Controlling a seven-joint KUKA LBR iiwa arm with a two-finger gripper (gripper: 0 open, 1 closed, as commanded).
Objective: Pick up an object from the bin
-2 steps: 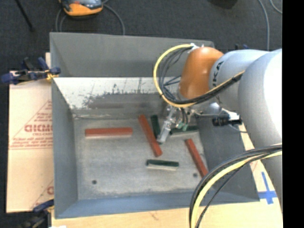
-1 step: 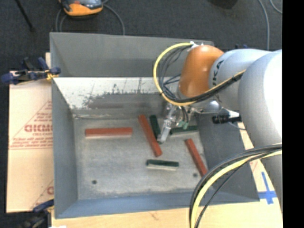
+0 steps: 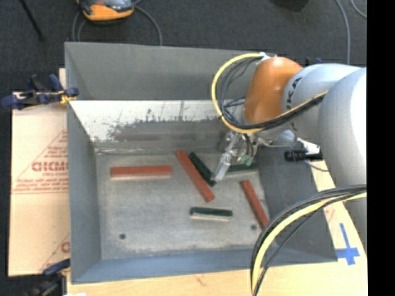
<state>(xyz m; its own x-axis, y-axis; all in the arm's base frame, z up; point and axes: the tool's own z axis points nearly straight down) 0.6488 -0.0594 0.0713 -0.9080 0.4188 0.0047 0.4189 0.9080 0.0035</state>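
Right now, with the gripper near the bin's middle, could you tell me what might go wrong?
The gripper sits over a dark green bar that lies against a slanted red bar; it may catch both or nudge one away. Being thin, the dark green bar could also slip out when lifted.

A grey bin, its back wall flecked with dark scuffs, holds rust-red bars at nine o'clock, centre and four o'clock, and dark green bars at centre and six o'clock. The wrist cover is orange and the cable yellow.
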